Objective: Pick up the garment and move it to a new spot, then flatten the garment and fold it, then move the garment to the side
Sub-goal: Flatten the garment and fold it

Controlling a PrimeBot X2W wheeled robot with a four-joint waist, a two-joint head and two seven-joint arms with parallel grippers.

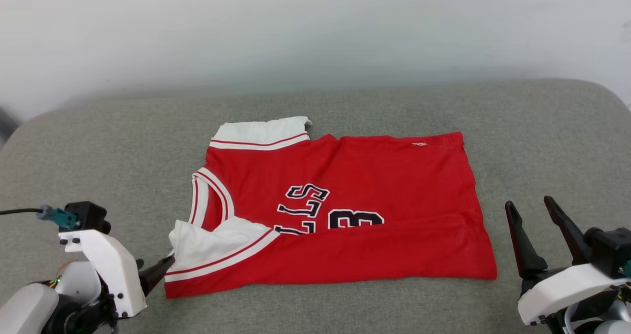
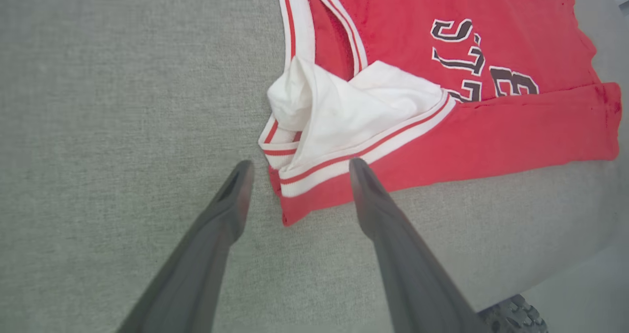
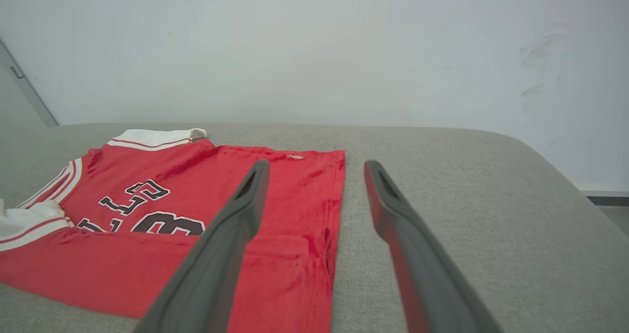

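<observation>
The red garment (image 1: 374,176) lies flat on the grey cushion (image 1: 542,137), its near edge folded up over the lettering. The left gripper (image 2: 300,165) stands spread wide at the white-sleeved corner, and the right gripper (image 1: 529,202) gapes just beside the hem — both empty.

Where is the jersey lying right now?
In the head view the garment lies mid-way across the grey padded surface, collar end by the left gripper, hem end nearest the right gripper.
</observation>
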